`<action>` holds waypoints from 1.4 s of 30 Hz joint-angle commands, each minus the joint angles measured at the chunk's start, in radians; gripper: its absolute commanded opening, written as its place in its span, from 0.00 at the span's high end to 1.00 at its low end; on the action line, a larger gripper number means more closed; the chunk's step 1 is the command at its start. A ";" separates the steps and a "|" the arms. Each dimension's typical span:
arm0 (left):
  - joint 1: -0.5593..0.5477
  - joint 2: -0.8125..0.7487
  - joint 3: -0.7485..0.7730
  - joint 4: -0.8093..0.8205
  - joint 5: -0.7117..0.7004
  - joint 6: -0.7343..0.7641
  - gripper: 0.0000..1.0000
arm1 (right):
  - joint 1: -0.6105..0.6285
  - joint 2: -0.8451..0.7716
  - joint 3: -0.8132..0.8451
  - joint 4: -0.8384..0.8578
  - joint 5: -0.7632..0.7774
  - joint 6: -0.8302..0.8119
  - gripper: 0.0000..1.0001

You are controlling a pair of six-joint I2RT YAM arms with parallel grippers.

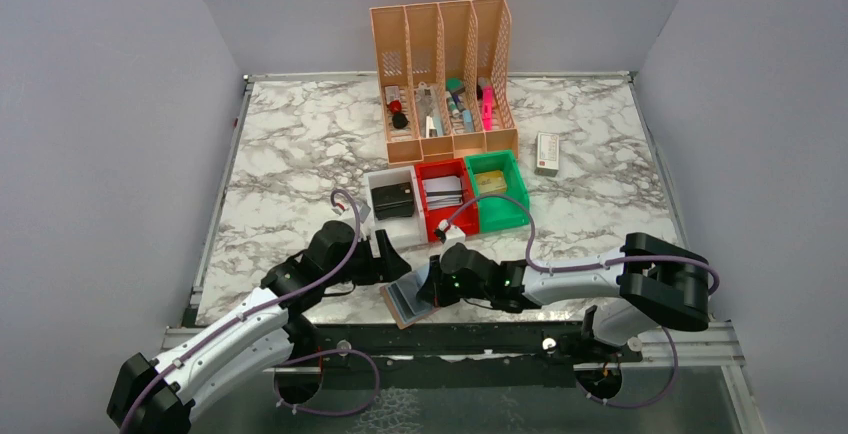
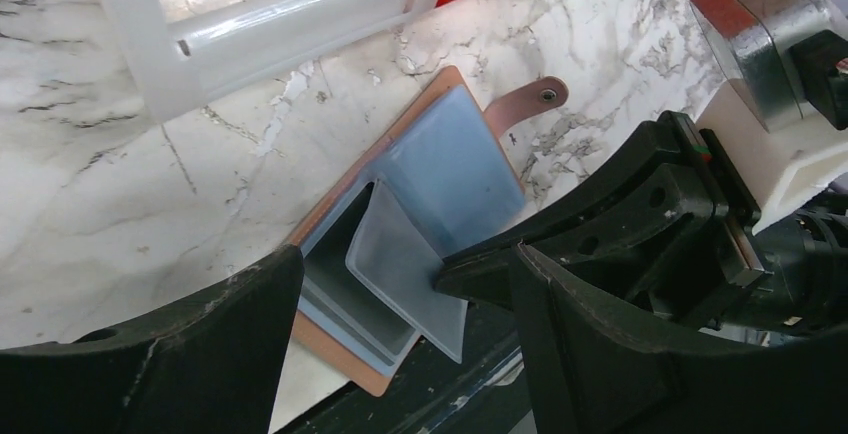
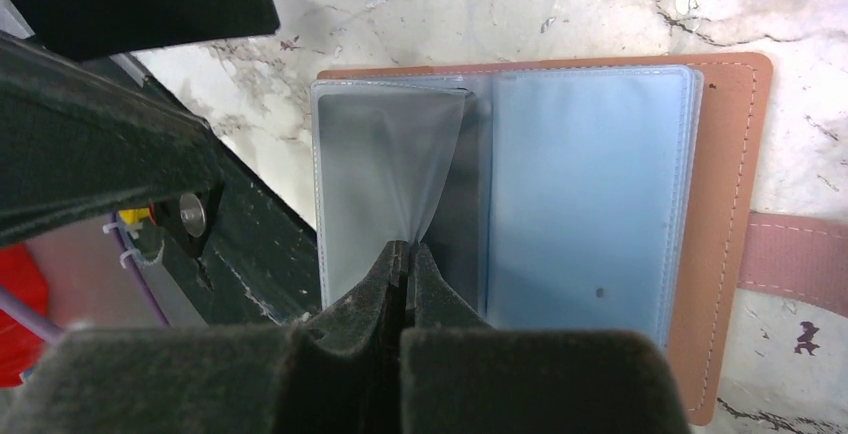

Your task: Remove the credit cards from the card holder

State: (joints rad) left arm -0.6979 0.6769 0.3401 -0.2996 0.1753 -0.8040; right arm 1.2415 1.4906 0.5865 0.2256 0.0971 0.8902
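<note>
The tan-brown card holder [image 1: 402, 304] lies open at the table's near edge, showing bluish translucent leaves [image 3: 585, 194] and a snap strap [image 2: 530, 99]. My right gripper [image 3: 408, 254] is shut on the edge of one leaf [image 3: 385, 174] and holds it up off the stack; its tip shows in the left wrist view [image 2: 445, 279]. My left gripper [image 2: 400, 264] is open, both fingers above the table at the holder's back-left side, touching nothing. I cannot tell the credit cards apart from the leaves; a dark face [image 3: 465, 224] shows under the lifted leaf.
Just behind the holder stand a white bin [image 1: 376, 186] with a black case, a red bin [image 1: 430, 216] and a green bin [image 1: 512, 204]. An orange file organiser [image 1: 445, 74] and a small box [image 1: 547, 152] stand farther back. The black front rail [image 1: 450, 334] runs under the holder's corner.
</note>
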 commanded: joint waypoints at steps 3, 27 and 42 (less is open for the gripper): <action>-0.066 0.009 -0.054 0.139 0.028 -0.088 0.23 | -0.006 -0.027 -0.014 0.045 -0.017 0.018 0.99; -0.206 0.170 -0.135 0.544 -0.004 -0.224 0.37 | -0.008 -0.098 -0.052 -0.048 0.059 0.050 0.77; -0.261 0.462 0.016 0.610 -0.021 -0.165 0.32 | -0.008 -0.453 -0.173 -0.408 0.363 0.232 0.72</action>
State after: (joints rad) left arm -0.9363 1.0615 0.3061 0.2501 0.1677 -1.0008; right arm 1.2293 1.1240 0.4385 -0.0364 0.3130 1.0386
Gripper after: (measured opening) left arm 0.671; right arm 0.281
